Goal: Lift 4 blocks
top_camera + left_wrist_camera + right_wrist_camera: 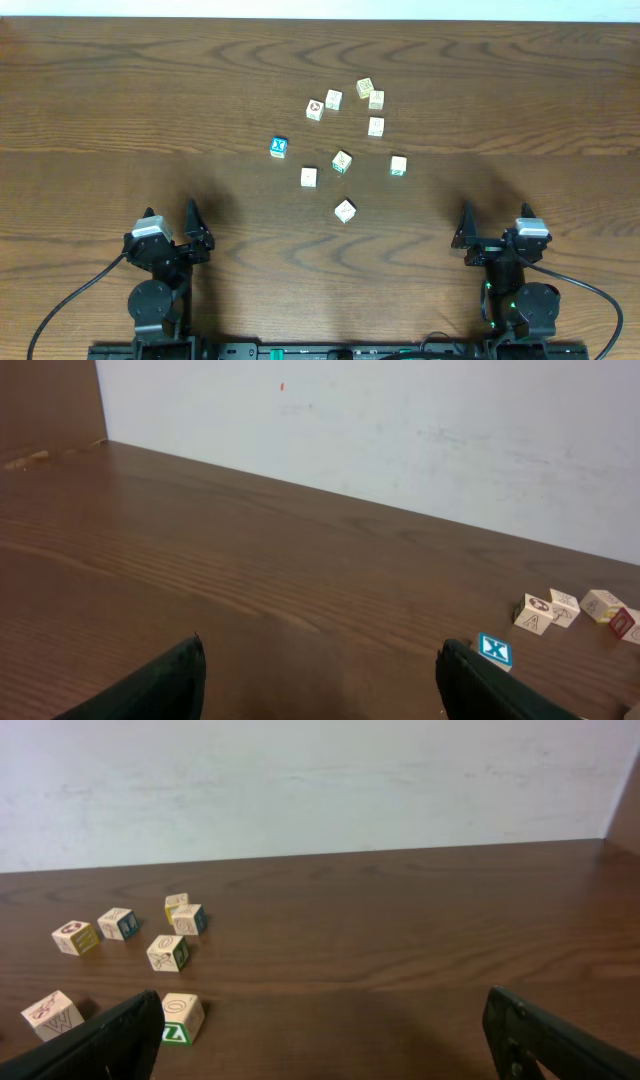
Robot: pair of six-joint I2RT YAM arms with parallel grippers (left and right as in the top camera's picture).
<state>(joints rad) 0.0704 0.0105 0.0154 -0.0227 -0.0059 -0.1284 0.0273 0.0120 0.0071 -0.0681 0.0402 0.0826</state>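
Blocks [342, 161]: small cream letter cubes, loosely scattered just toward 12 o'clock of the table's centre, all resting on the wood and none held. Table [120, 100]: dark brown, strong grain, one seam running left to right. Wall [400, 420]: plain white, closing the far edge at 12 o'clock. Blue-faced cube [279, 147]: at 9 o'clock of the scatter, apart from the rest. Red-marked cube [315, 109]: at 11 o'clock of the scatter, just beside a cream neighbour. Left gripper [170, 212]: near the table's 7 o'clock corner, raised, pointing toward 12 o'clock, fingers spread wide with nothing between them, well apart from every cube. Right gripper [496, 212]: near the 5 o'clock corner, same raised pose facing 12 o'clock, fingers spread fully, empty, well apart from the scatter.
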